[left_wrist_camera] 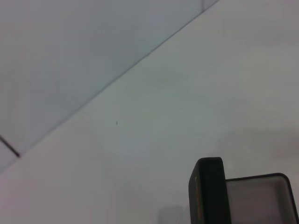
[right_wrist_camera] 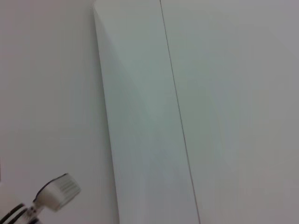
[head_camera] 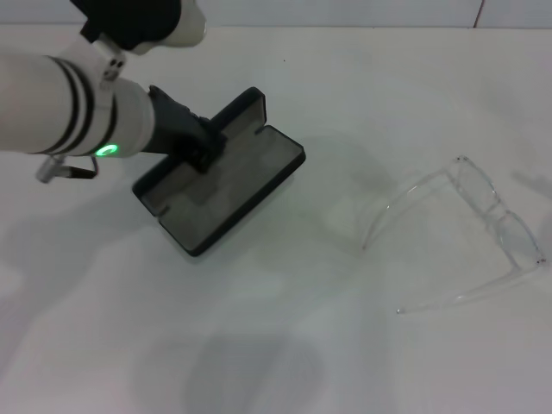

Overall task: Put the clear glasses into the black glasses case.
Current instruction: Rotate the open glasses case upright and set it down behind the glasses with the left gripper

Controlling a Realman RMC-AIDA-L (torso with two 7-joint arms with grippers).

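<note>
Clear glasses (head_camera: 470, 228) lie on the white table (head_camera: 285, 362) at approx 3 o'clock in the head view, arms unfolded and spread toward the middle, lenses toward the right edge. Nothing touches them. Well apart, at approx 10 o'clock, sits the black glasses case (head_camera: 226, 185), open, grey lining up, lid raised on its far side. Left wrist view shows one case corner (left_wrist_camera: 209, 191) w/ the lid edge standing upright.

Left gripper (head_camera: 200, 145) is down at the case, on or just by the lid/hinge edge; fingers look closed on that edge, but can't tell for sure whether they're pinching it or just resting there. Right gripper isn't visible anywhere; its wrist cam sees only wall and a bit of the left arm.

Judgement: step in hand = holding the case open and steady, glasses not yet picked up. To do it well: keep the lid fully back and the case from sliding, leave the tray clear for the other arm. Glasses are thin, slippery; arms prob need folding or careful lining up w/ the tray's long axis.
</note>
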